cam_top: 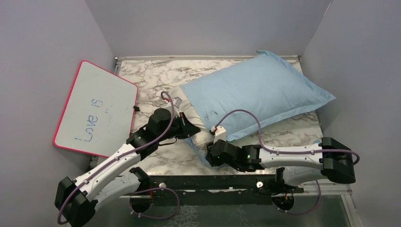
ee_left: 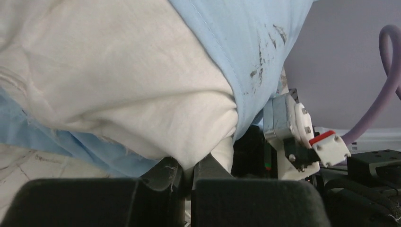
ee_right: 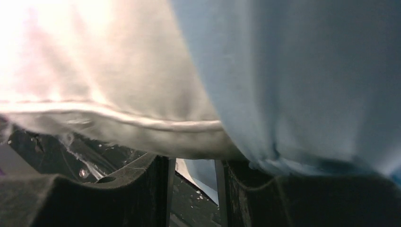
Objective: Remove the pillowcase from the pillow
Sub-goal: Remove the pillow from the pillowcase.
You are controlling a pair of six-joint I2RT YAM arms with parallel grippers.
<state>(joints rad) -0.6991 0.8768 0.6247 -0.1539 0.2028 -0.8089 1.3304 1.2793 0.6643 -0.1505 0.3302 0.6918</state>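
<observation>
The pillow (ee_left: pixel 118 80) lies slantwise on the bench (cam_top: pixel 156 75), from the near middle toward the far right corner. Almost all of it is inside the pillowcase (cam_top: pixel 260 90). Only its cream corner shows at the open mouth of the case, which faces the two arms. This is the useful end, because the cover can leave the pillow only through that mouth.

The left pincer (ee_left: pixel 191 172) is pressed together on this cream corner. In the left wrist view the white fabric is bunched between its fingers. I judge that it holds the pillow as an anchor, so the pillow does not travel with the cover.

The right pincer (ee_right: pixel 195 165) is just beside it, low under the same end, with its jaws standing apart. The blue hem (ee_right: pixel 265 161) hangs over one finger, and blue fabric shows in the gap between the fingers. It is probably placed there to catch the hem alone, without the cream cloth.

The task is near its beginning. The next move needs a pinch on blue fabric only, then a pull away from the left pincer.
</observation>
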